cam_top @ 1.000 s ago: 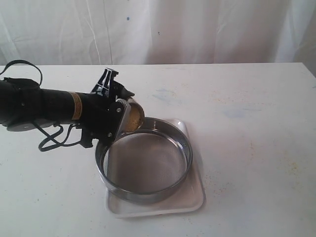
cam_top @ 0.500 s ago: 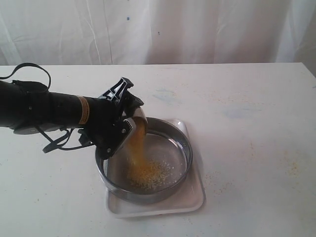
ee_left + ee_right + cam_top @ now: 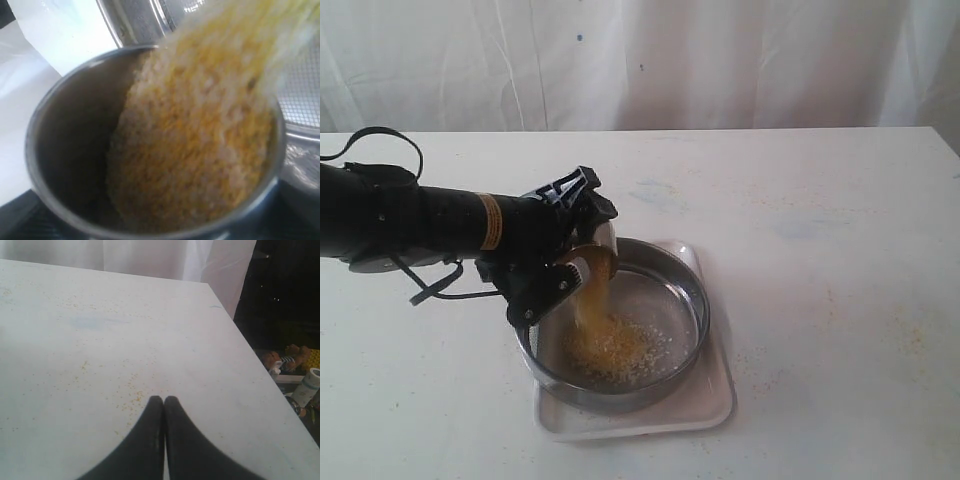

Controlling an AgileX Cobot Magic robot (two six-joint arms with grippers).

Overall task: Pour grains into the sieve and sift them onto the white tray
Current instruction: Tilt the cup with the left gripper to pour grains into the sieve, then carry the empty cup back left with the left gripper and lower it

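One gripper (image 3: 578,252) holds a tilted cup (image 3: 70,150) — grains (image 3: 615,345) stream into the sieve (image 3: 692,290).

The grains (image 3: 612,347) are golden-yellow with pale whitish bits. The sieve (image 3: 620,397) is silver-grey steel; the tray (image 3: 712,402) is white.

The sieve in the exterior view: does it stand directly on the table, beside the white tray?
No, the sieve rests on the white tray, whose rim shows around its front edge.
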